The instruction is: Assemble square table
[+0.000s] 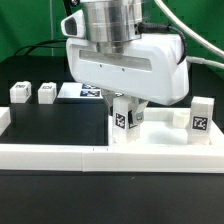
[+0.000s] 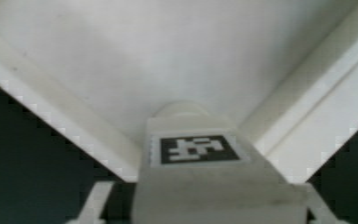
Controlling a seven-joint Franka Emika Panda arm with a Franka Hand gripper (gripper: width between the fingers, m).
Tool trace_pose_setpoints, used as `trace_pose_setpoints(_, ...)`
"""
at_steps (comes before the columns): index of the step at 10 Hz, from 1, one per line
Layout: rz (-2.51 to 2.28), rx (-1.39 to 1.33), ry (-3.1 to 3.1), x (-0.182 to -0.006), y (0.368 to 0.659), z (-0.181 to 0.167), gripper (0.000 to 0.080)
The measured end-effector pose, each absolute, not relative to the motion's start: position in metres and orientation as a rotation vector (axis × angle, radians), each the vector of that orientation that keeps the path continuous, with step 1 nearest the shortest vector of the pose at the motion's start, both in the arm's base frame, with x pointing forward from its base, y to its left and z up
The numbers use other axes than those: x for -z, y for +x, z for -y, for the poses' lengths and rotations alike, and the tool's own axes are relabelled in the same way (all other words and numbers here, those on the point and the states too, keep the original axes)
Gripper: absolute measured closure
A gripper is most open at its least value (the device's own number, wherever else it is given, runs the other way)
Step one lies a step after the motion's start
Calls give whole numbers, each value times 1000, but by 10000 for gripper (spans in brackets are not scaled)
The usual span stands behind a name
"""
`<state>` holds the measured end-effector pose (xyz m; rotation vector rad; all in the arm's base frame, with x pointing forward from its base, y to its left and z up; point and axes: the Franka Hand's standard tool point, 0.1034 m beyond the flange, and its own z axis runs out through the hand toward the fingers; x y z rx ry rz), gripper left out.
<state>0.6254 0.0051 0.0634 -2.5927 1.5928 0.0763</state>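
White plastic parts on a black work surface (image 1: 55, 125). Gripper (image 1: 124, 110) set low over the square table top (image 1: 160, 138), at its end toward the exterior view's left. Jaws closed down to a narrow gap on the held leg block (image 1: 122, 121); block upright, tag (image 2: 197, 148) turned outward. Contact between block base and top not determinable. In the wrist view, block centred between sloping white walls, dark surface to either side. Second leg block (image 1: 200, 115) upright at the top's end toward the exterior view's right. Third leg block (image 1: 18, 93) and fourth leg block (image 1: 46, 93) loose, side by side, well apart from the top at the exterior view's left. Marker board (image 1: 80, 92) flat just beside the fourth. Border wall (image 1: 60, 155) along the near edge.
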Motion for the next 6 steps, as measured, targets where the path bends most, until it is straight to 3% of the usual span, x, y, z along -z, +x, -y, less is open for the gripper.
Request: trace_pose_setpoints(6,-2488,-176,-1686,-63,628,-4,509)
